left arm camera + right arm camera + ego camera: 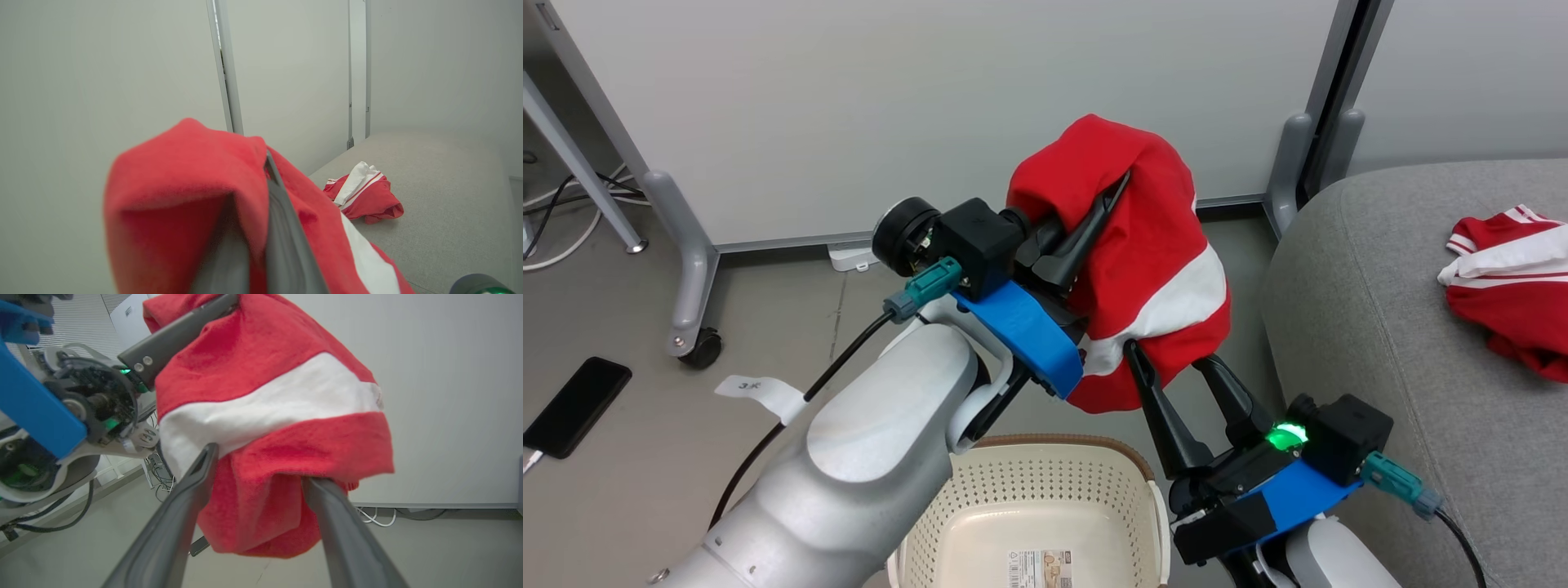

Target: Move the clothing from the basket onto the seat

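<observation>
Holds red garment (1143,245), centre frame, in clamped left gripper (1123,186) above bottom-edge basket (1054,445), bound for sofa (1356,327) at right; right gripper (1168,357) splayed wide underneath, gripping nothing.

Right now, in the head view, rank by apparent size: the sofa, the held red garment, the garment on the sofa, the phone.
1. sofa
2. held garment, though it is nearer the camera
3. garment on the sofa, cut off by the frame edge
4. phone
</observation>
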